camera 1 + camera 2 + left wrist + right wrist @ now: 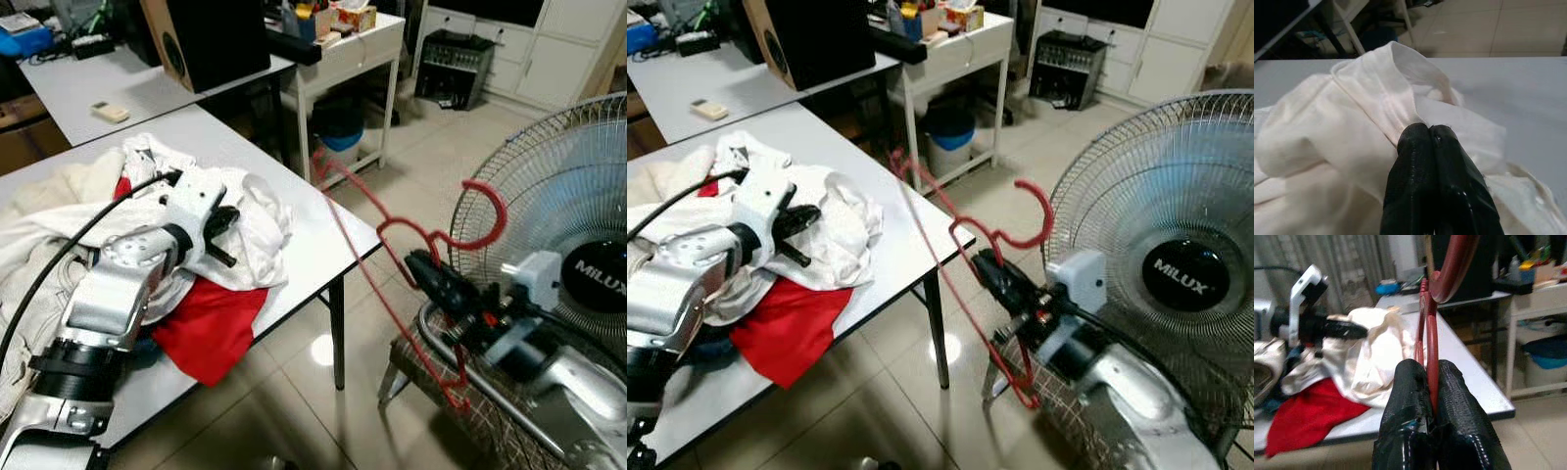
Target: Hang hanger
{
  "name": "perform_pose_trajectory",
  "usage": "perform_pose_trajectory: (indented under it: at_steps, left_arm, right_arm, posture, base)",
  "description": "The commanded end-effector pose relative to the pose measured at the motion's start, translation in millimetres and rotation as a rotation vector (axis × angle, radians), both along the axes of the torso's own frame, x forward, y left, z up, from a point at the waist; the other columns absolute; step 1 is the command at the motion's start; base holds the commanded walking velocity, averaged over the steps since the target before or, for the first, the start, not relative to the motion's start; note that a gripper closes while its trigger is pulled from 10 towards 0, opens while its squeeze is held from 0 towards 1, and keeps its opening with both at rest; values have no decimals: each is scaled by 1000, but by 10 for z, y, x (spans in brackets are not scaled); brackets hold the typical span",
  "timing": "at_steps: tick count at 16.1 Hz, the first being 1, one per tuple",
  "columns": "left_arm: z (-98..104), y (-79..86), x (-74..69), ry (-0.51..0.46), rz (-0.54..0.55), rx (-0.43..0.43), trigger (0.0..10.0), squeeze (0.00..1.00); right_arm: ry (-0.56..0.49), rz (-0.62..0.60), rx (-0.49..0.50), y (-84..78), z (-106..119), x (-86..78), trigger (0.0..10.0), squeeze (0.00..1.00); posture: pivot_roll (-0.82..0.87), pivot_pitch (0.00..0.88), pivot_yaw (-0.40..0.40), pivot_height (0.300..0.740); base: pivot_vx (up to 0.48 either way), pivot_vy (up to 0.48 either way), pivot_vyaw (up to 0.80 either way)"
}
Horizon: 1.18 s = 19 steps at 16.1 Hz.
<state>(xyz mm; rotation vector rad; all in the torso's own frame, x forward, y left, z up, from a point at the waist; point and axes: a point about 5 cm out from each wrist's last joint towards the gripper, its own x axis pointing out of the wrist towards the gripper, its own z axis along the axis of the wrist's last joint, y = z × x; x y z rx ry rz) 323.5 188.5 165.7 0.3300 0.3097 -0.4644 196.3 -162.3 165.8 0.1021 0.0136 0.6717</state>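
Clothes lie heaped on the white bench: a white shirt on top, a red garment spilling from under it toward the bench's near edge at about 6 o'clock of the pile. The left claw hovers low over the white shirt, its two black fingers pressed together with nothing between them; in the left wrist view the tips sit just in front of the shirt's collar fold.

Off the bench's corner, toward 3 o'clock, the right claw is clamped on the red hanger, pinching the thin wire just below the hook. The hook curls up at about 1 o'clock of the claw, in front of the grille of a standing fan. One arm of the hanger runs to about 10 o'clock, reaching over the bench's edge; the rest drops to about 5 o'clock along the silver forearm. The hanger is held in the air, hung on nothing.

Behind, at 12 o'clock, a second bench carries a black speaker and a remote. A blue bin stands under a white side table.
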Motion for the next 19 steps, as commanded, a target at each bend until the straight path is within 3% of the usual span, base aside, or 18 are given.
perform_pose_trajectory:
  at_steps: [1,3,5,8,9,10,11,15,18,19]
  left_arm:
    - [31,15,-5,2,-13,6,0,0]
    - [10,-16,-25,7,-15,15,0,0]
    - [-65,-108,-143,54,-44,-13,0,0]
    - [-54,-98,-173,45,-30,-12,0,0]
    - [-67,-111,-180,55,-23,-14,10000,0]
    - [-86,-130,-188,58,-7,-9,10000,0]
    - [-108,-149,-201,52,6,3,10000,1000]
    - [-168,-234,-248,52,-11,49,10000,1000]
    - [-153,-197,-188,-15,76,131,10000,1000]
    - [-153,-193,-178,-32,80,162,10000,0]
  right_arm:
    - [-10,31,9,13,57,-43,10000,0]
    - [9,52,14,5,55,-75,10000,0]
    - [61,81,18,-9,23,-129,10000,0]
    - [98,75,-13,-24,-53,-119,10000,0]
    - [101,66,-22,-28,-66,-101,10000,0]
    - [103,60,-31,-26,-73,-86,10000,0]
    - [104,61,-32,-13,-71,-80,10000,0]
    - [108,73,-33,26,-75,-91,10000,0]
    - [110,80,-39,51,-86,-84,10000,0]
    - [111,84,-41,61,-87,-81,10000,0]
  posture:
    - [-66,0,117,740]
    - [-67,0,118,740]
    - [-64,8,107,740]
    - [-54,14,95,740]
    - [-53,13,95,740]
    - [-55,14,97,740]
    - [-56,14,97,740]
    - [-59,12,98,740]
    - [-60,10,98,740]
    - [-60,10,98,740]
  base:
    - [0,0,0]
    - [0,0,0]
    - [0,0,0]
    - [0,0,0]
    - [0,0,0]
    - [0,0,0]
    - [0,0,0]
    - [0,0,0]
    - [0,0,0]
    - [0,0,0]
